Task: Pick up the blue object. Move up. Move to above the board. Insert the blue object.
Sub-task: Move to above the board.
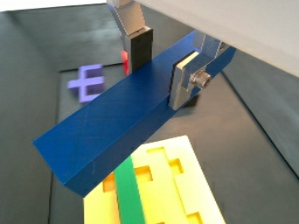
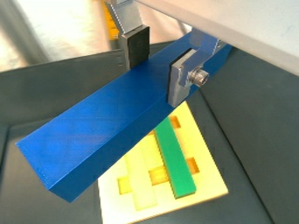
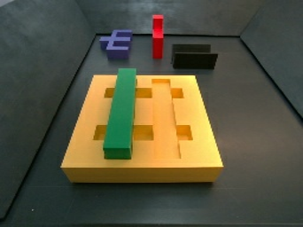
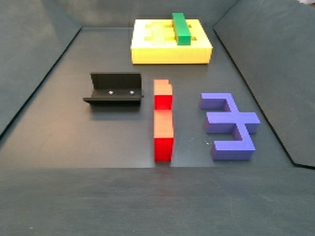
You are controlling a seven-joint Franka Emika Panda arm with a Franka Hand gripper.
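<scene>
The blue object (image 1: pixel 122 114) is clamped between the hand's (image 1: pixel 163 61) fingers, lifted over the dark desk (image 1: pixel 35 87); below the hand lies the board (image 1: pixel 176 188), green bar (image 2: pixel 176 157) seated.

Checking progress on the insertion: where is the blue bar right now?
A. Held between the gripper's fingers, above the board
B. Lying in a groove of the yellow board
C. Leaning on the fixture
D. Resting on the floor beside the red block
A: in both wrist views the gripper clamps the blue object between its fingers, with the board below; neither side view shows gripper or bar.
</scene>
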